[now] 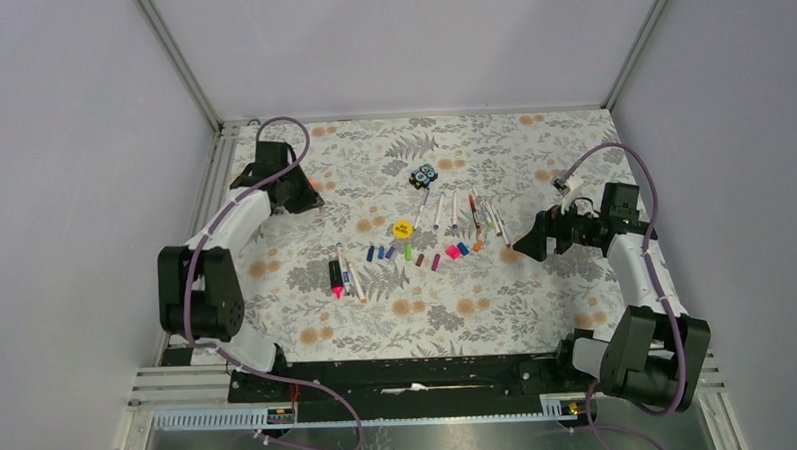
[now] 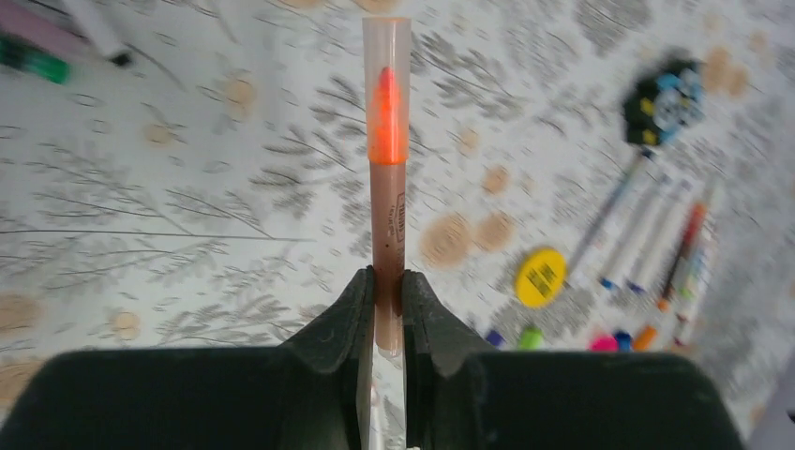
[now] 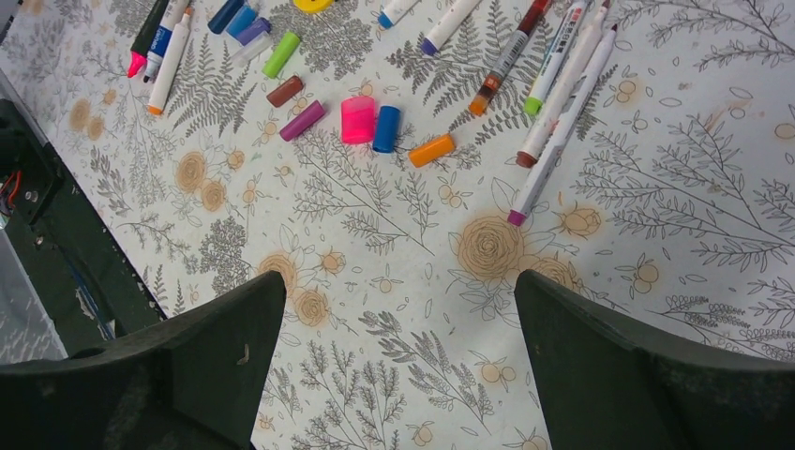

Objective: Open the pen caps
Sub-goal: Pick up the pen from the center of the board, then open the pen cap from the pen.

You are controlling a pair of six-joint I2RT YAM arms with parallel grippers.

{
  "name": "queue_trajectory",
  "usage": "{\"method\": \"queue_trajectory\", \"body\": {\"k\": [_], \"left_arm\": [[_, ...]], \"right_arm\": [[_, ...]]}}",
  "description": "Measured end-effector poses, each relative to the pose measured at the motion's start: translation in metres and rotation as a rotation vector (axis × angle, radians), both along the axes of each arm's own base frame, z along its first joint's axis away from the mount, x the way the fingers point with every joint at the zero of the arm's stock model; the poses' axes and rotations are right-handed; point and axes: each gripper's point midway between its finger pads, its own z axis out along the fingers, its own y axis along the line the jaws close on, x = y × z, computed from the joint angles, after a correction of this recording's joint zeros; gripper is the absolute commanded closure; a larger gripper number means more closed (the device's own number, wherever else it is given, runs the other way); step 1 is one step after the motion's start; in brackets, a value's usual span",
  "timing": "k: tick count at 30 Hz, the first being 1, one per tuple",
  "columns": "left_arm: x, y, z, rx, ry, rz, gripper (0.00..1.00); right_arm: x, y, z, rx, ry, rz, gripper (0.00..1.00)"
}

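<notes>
Left pincer clamped on a seemingly light, stiff, slick pen; its clear cap looks the likely hold for the right pincer, gaping empty

The top view looks down from behind the near edge. Both closer wrist views share the pen caps.

Likely a lab — grey-walled test enclosure

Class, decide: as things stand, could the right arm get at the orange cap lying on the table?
Probably yes. The right gripper is open and empty, with the orange cap just ahead, nothing over it. The blue cap lies close beside it.
</notes>
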Motion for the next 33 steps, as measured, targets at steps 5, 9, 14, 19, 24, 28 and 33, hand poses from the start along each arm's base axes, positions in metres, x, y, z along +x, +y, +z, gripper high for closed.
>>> {"method": "queue_trajectory", "body": {"k": [5, 9, 14, 19, 24, 28, 33], "left_arm": [[-0.028, -0.039, 0.022, -0.220, -0.141, -0.139, 1.00], [-0.049, -0.072, 0.042, -0.395, -0.256, -0.244, 1.00], [-0.075, -0.126, 0.089, -0.560, -0.439, -0.420, 1.00], [-0.107, -0.186, 0.138, -0.686, -0.595, -0.614, 1.00], [-0.137, -0.226, 0.169, -0.771, -0.694, -0.723, 1.00], [-0.152, -0.251, 0.174, -0.807, -0.720, -0.762, 1.00], [-0.163, -0.281, 0.170, -0.821, -0.716, -0.779, 1.00]], "right_arm": [[-0.004, 0.007, 0.014, 0.028, -0.052, 0.027, 0.00], [-0.009, 0.015, 0.030, 0.072, -0.100, 0.062, 0.00], [-0.017, 0.025, 0.048, 0.135, -0.106, 0.100, 0.00], [-0.020, 0.033, 0.078, 0.219, -0.108, 0.128, 0.01], [-0.018, 0.043, 0.109, 0.364, -0.058, 0.131, 0.01], [-0.012, 0.053, 0.130, 0.467, -0.018, 0.133, 0.02], [-0.020, 0.080, 0.146, 0.554, 0.058, 0.202, 0.06]]}}
